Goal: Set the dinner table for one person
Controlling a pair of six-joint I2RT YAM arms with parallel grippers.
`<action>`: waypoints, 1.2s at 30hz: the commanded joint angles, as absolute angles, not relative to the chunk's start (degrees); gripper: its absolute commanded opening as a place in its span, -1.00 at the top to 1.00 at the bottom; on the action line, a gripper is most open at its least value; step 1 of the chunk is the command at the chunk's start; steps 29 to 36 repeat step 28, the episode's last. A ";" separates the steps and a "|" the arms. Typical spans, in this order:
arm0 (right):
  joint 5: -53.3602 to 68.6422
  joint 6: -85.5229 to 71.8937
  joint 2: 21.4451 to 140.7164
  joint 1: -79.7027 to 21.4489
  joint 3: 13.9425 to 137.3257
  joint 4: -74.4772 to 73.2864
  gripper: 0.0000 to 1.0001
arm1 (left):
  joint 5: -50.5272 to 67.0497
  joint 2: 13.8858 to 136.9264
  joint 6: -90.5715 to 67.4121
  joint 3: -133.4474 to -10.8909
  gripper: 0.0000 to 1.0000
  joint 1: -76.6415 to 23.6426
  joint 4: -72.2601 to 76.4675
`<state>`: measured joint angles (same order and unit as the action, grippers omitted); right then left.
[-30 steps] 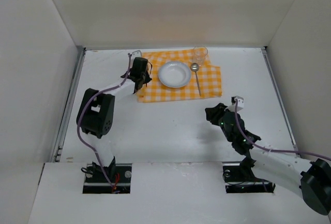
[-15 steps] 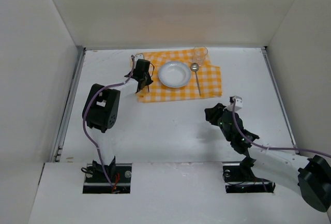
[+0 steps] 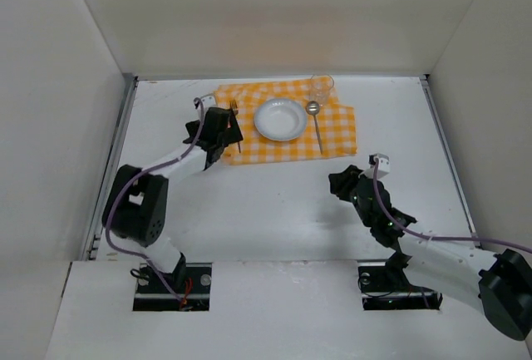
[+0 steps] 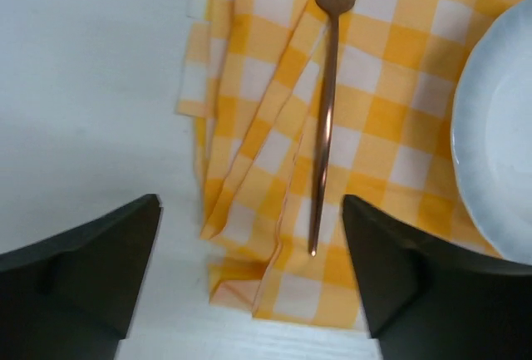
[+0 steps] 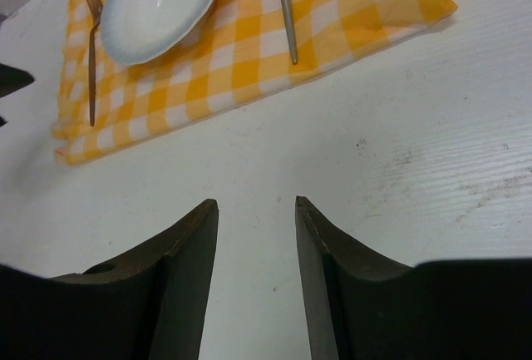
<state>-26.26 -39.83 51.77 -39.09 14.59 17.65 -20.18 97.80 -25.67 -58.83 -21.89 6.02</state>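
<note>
On the white dinner table (image 3: 274,202) lies an orange-and-white checked cloth (image 3: 337,131). A white plate (image 3: 280,119) sits at its middle. A copper fork (image 3: 234,109) lies to the plate's left, a spoon (image 3: 316,127) to its right, and a clear glass (image 3: 322,86) stands at the far right corner. My left gripper (image 3: 214,131) hovers wide open over the cloth's rumpled near-left corner (image 4: 249,86), the fork (image 4: 327,110) lying free beyond its fingertips. My right gripper (image 3: 341,184) is open and empty over bare table (image 5: 374,152), short of the cloth (image 5: 349,11).
Metal rails (image 3: 108,177) run along the table's side edges. White walls close in the left, right and far sides. The cloth's left edge is folded into pleats (image 4: 274,127). The plate's rim (image 4: 499,135) lies just right of the fork.
My left gripper has opened wide and drawn back toward the near left; the fork now lies free on the cloth. The right gripper has barely moved.
</note>
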 commanded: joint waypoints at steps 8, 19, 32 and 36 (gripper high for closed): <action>-28.13 -38.76 55.89 -39.42 17.58 22.85 -0.33 | -26.54 65.16 -31.36 -33.96 -1.00 -22.54 5.98; -33.22 -36.83 59.06 -40.38 16.44 27.33 -1.00 | -25.75 47.48 -44.82 -20.40 -1.00 -24.03 -6.67; -33.58 -37.27 59.59 -39.77 15.99 27.95 -1.00 | -24.96 41.92 -46.50 -17.66 -1.00 -24.74 -7.29; -33.58 -37.27 59.59 -39.77 15.99 27.95 -1.00 | -24.96 41.92 -46.50 -17.66 -1.00 -24.74 -7.29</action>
